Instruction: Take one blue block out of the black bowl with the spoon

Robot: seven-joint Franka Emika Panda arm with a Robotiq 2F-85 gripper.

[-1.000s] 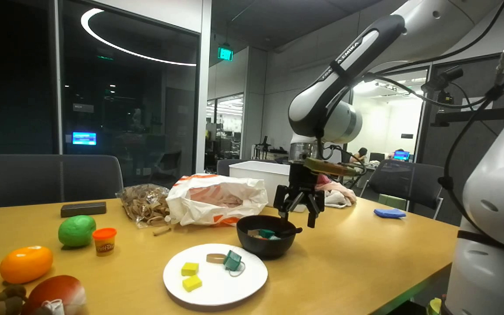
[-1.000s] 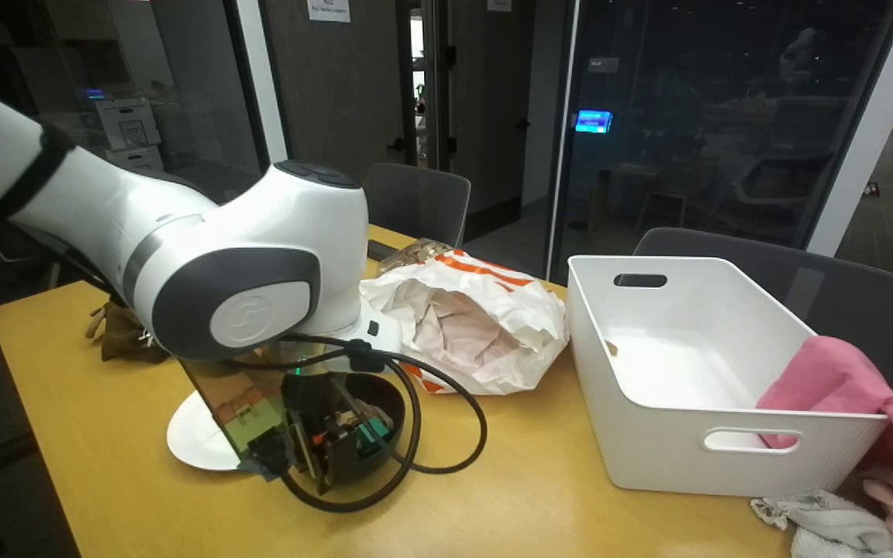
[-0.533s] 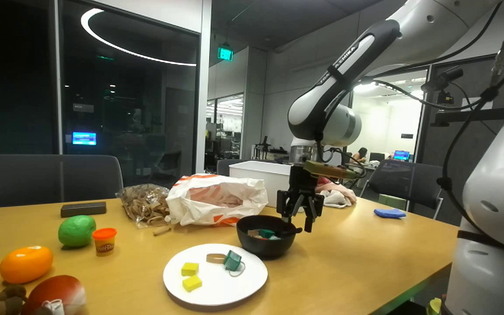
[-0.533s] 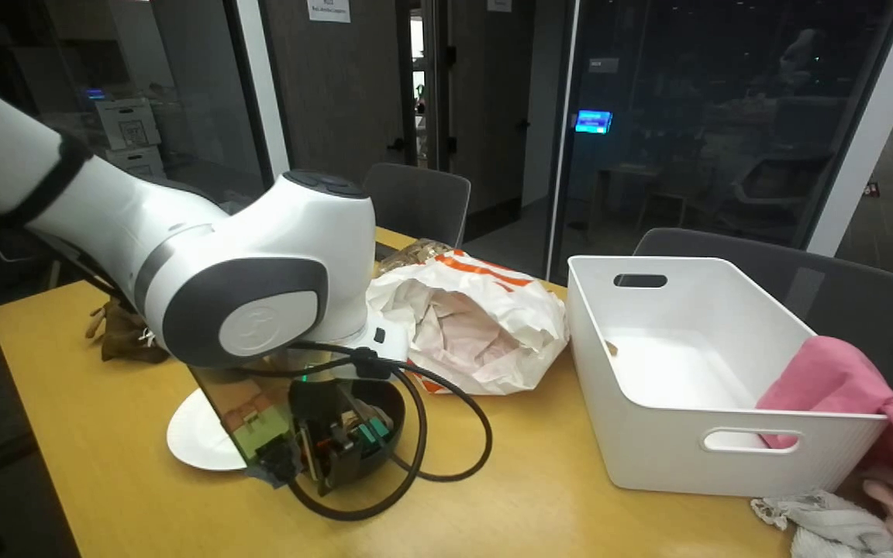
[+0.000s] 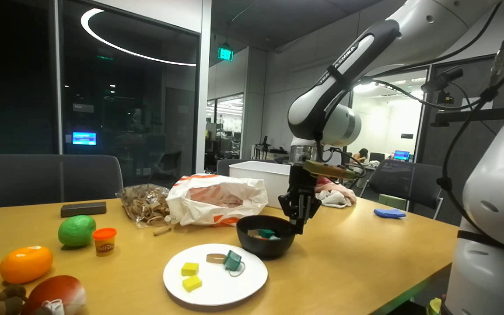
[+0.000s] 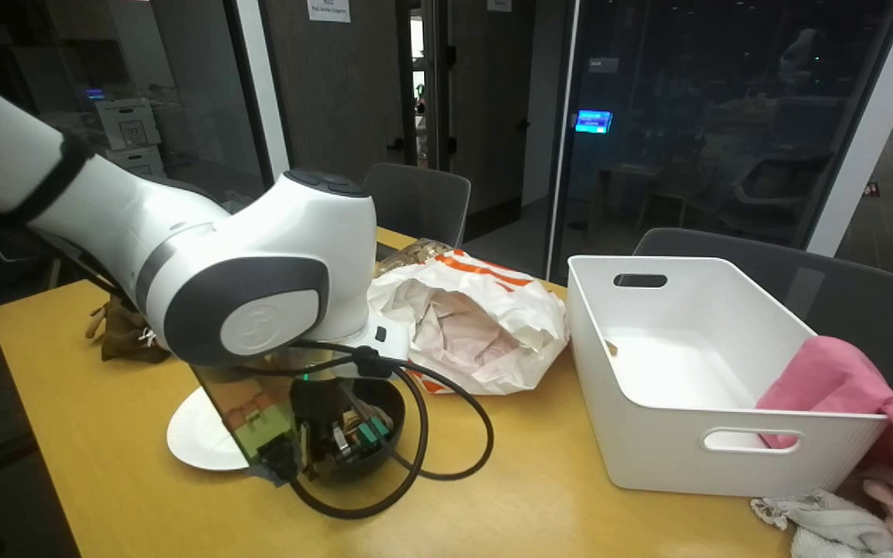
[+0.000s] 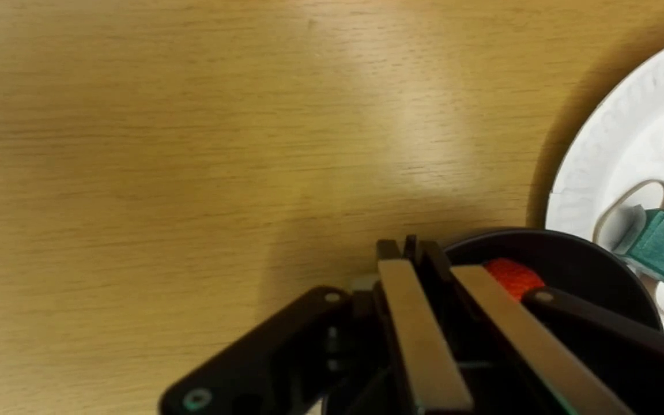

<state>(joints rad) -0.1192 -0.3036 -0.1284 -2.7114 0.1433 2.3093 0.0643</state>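
The black bowl (image 5: 266,249) stands on the table beside the white plate. Inside it lie a blue-green block (image 5: 266,233), which fits the blue block, and a pale bluish piece (image 5: 274,237). A red piece (image 7: 513,276) shows in the bowl in the wrist view. The spoon (image 7: 410,245) appears only as a thin dark handle end between my fingertips; the rest is hidden by my gripper and the bowl. My gripper (image 5: 298,227) is at the bowl's rim, pointing down, its jaws closed around that handle.
The white plate (image 5: 217,295) carries two yellow blocks (image 5: 191,282) and a green-blue block (image 5: 232,260). A white paper bag (image 6: 477,333) lies behind the bowl, and a white bin (image 6: 687,449) stands beyond. A looped cable (image 6: 485,434) hangs from the arm near the bowl.
The gripper has come slightly lower at the bowl's rim. Its jaws, wide apart before, have closed on the dark handle. The bowl and plate have stayed put.
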